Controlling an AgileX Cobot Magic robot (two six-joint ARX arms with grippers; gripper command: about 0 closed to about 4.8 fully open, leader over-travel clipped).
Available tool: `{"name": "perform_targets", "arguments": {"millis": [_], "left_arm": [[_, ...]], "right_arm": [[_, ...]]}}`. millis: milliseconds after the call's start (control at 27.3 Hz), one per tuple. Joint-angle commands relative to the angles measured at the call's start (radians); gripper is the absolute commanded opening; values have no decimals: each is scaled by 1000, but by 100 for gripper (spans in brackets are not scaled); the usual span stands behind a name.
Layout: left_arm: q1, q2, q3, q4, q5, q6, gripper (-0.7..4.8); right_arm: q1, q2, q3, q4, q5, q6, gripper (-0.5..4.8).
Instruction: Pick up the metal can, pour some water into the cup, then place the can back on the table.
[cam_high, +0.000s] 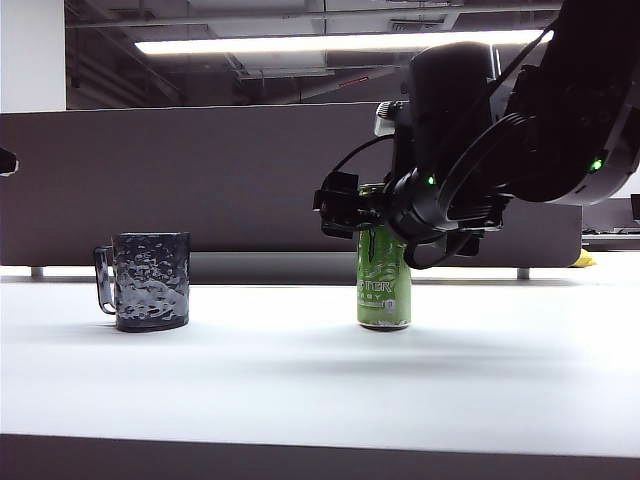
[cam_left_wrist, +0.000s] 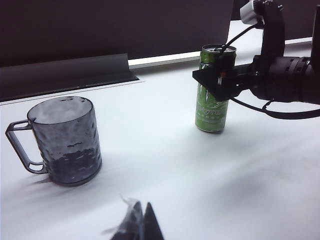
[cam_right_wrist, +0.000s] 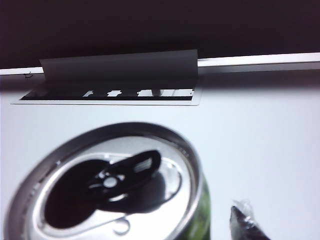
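The right gripper is being held at the upper part of the metal can, with its jaws spread wide; whether a finger is touching the can's wall cannot be told. In the right wrist view one dark fingertip is being shown just beside the can, whose silver lid, pull tab and open mouth are being seen from close above. In the left wrist view the black gripper is being seen reaching in level across the can's upper half, with the can standing upright on the table.

The cup is being seen upright on the table, well apart from the can, on the left of the exterior view, with its loop handle turned away from the can. In the left wrist view the cup is being shown near the camera.

The left gripper is being shown only as dark fingertips at the picture's edge, lying close together and pinching nothing, above bare table and apart from both cup and can.
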Motion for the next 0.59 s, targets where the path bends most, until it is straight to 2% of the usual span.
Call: {"name": "perform_targets", "arguments": {"millis": [37,147,183,220,587], "left_arm": [[-1,1,1,13,3,0,-5],[-1,1,1,13,3,0,-5],[-1,1,1,13,3,0,-5],[-1,1,1,13,3,0,-5],[-1,1,1,13,3,0,-5]], "right_arm": [[0,-4,2,10,-5,-4,460],[0,-4,2,10,-5,-6,453],[0,-4,2,10,-5,-8,378],[0,-4,2,10,-5,-10,356],[0,-4,2,10,-5,-11,357]]}}
